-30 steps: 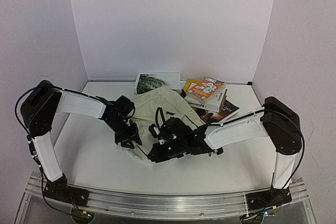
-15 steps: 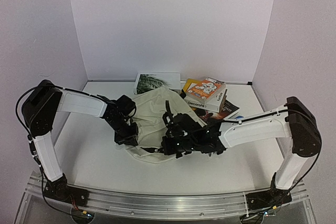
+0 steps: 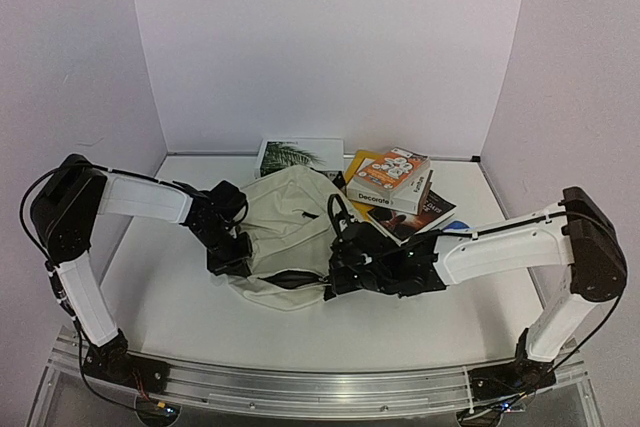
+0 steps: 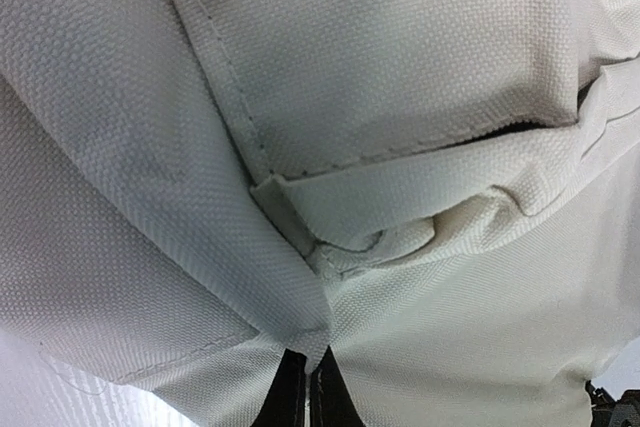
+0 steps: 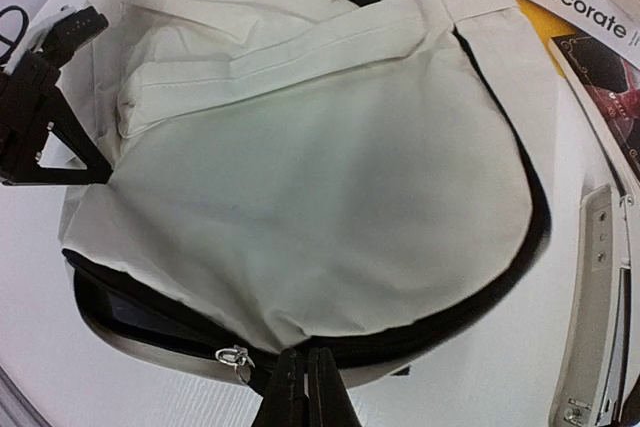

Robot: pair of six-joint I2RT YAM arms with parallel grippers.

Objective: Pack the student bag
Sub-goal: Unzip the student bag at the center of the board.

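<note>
student bag (image 3: 285, 225) pinched at two edges.
left gripper (image 4: 307, 392) clamped on cream fabric, bag's left edge; right gripper (image 5: 307, 379) clamped on black zipper rim (image 5: 480, 299), bag's near edge.

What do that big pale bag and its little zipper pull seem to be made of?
The student bag: matte cream woven cloth, canvas-like; close up, a coarse weave and stitched seams show. The zipper pull: shiny, silvery, so probably metal.
</note>
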